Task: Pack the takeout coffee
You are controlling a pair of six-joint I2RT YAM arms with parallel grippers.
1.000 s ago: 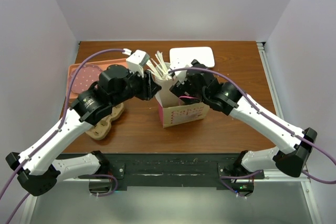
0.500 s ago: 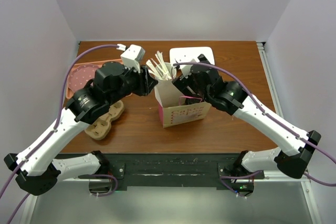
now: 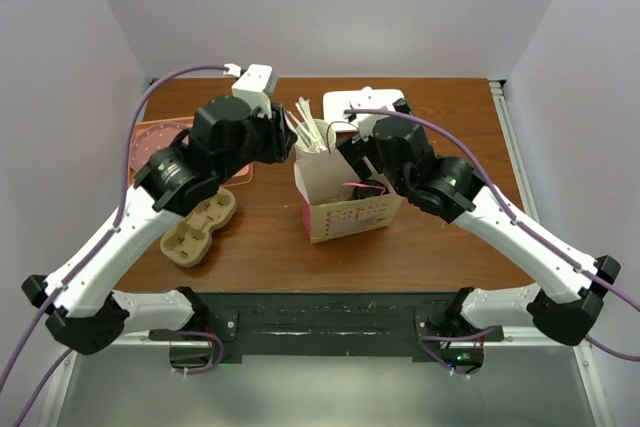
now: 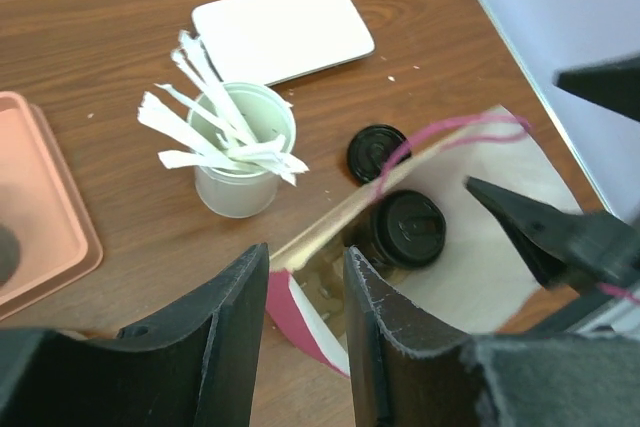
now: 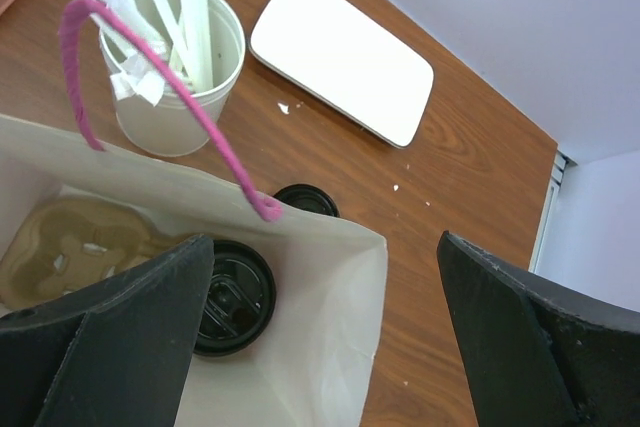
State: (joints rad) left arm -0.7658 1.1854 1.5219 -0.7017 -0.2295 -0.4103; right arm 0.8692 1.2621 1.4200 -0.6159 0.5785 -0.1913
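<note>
The takeout coffee (image 4: 405,230), a dark cup with a round black lid (image 5: 232,297), stands upright inside the open paper bag (image 3: 340,209), near its back wall. A brown moulded cup carrier (image 5: 70,242) lies in the bag beside it. My left gripper (image 4: 305,257) hovers above the bag's left corner with its jaws partly apart; the bag's edge shows below the gap and nothing is pinched. My right gripper (image 5: 322,245) hangs wide open over the bag's right end, its fingers (image 5: 520,337) on either side of it and touching nothing.
A white cup of pale stirrers (image 3: 315,137) stands just behind the bag. A second round black lid (image 4: 377,152) sits on the table behind the bag. A white oblong plate (image 3: 365,105) lies at the back, a pink tray (image 3: 160,142) at left, a cardboard carrier (image 3: 195,227) in front of it.
Both arms have risen and drawn back from the bag's sides toward the far side of the table. The jaws have kept the same width. The bag and cup stay put.
</note>
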